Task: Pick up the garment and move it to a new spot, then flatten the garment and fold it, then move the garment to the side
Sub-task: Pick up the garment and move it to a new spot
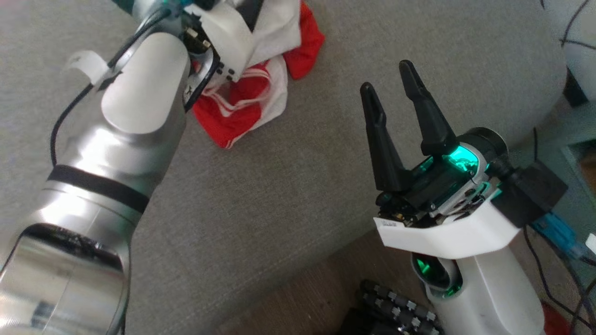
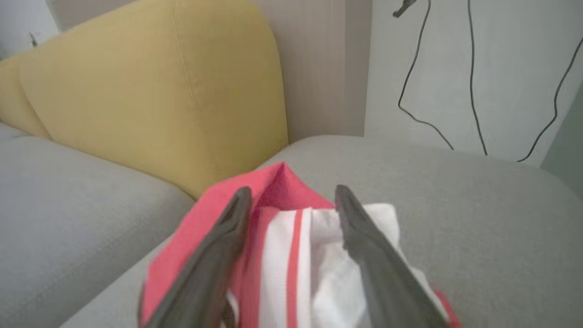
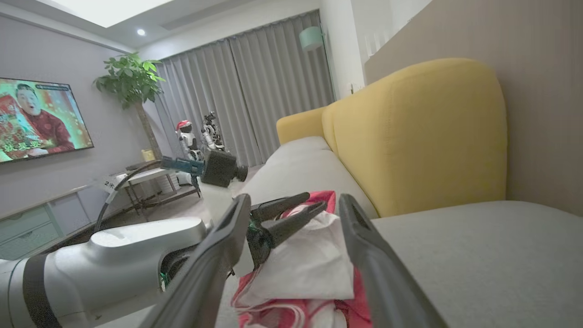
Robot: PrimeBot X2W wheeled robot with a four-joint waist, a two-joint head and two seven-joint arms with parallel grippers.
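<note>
Closest to my head camera is the silver left forearm [image 1: 116,153], reaching up and across the grey sofa seat [image 1: 288,204] to the red jersey [image 1: 242,107]. The red jersey lies bunched in a heap towards the back of the seat, just in front of the yellow back cushion [image 3: 419,136]. Much of its white inside is turned outward, and red-and-white striped trim shows along the near folds.

On my left wrist feed, the left gripper [image 2: 294,191] has its two dark fingers well apart. Striped and white cloth lies between and beneath them, with nothing pinched. From the right wrist feed, those fingers sit low at the white top fold, but I cannot tell whether they touch it or hang just over it.

My right gripper [image 1: 387,77] hangs over the front part of the seat, well apart from the red jersey, its jaws spread wide with nothing between them. Beyond the seat's front edge I see wooden floor [image 1: 302,288], and dark cables [image 1: 535,242] trail at the right
</note>
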